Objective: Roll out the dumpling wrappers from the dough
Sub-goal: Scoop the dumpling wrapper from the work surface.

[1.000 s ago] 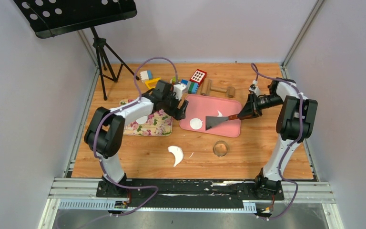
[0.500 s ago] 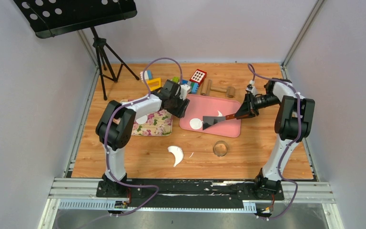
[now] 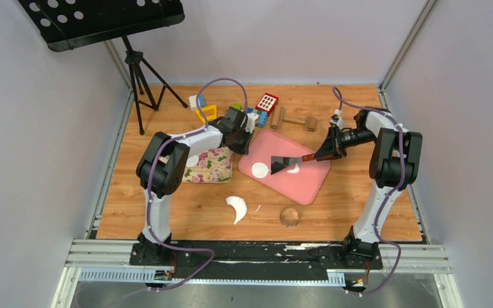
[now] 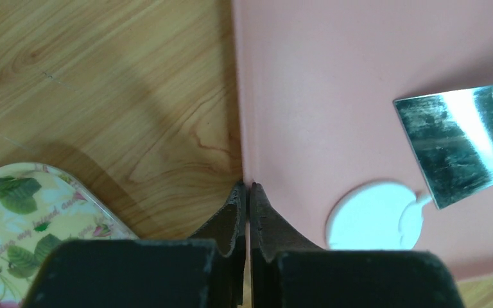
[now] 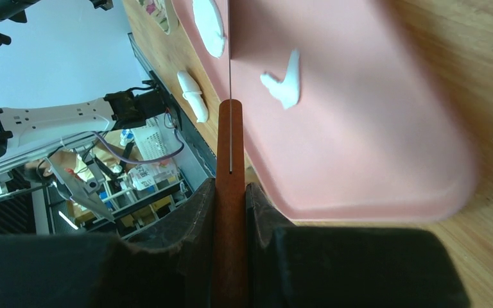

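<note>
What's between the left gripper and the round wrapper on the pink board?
Just bare pink board between the left gripper and the wrapper, in the left wrist view; the scraper blade lies beyond the wrapper.

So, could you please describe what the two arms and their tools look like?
Both the left arm and right arm have white links with bulky black joint housings, and a purple cable loops along each. The left tool and right tool each have two dark, curved fingers tapering to narrow tips.

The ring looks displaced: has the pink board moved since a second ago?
Yes. The pink board turned, its right end swinging nearward, away from the wooden roller.
</note>
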`<state>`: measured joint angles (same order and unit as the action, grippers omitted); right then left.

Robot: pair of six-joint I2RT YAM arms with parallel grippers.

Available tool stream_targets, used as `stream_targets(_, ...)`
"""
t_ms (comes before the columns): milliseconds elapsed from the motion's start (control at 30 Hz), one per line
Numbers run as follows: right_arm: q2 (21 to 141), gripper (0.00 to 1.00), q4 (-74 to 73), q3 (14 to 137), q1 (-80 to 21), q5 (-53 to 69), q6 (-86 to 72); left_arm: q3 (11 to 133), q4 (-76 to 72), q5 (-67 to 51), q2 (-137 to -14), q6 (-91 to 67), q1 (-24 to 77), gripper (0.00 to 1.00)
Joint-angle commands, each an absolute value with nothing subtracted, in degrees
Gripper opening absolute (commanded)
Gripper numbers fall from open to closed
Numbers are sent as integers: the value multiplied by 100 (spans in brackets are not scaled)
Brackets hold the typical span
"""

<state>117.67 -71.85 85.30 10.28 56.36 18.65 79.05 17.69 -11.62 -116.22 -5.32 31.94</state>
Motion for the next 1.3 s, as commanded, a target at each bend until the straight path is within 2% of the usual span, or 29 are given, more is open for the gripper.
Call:
stream_targets(0, 11887, 0, -6695, 8372, 1003, 5482, 1908, 7853, 1995, -1196, -11864, -660, 3223, 0)
stream_targets(700, 12294, 0, -7327, 8470, 571, 6021, 2998, 8071, 2070, -995, -12119, -894, 3234, 0)
stream_targets(1267, 12793, 0, -6843, 8674, 310, 6900, 3012, 7980, 1986, -1117, -12107, -976, 3277, 0)
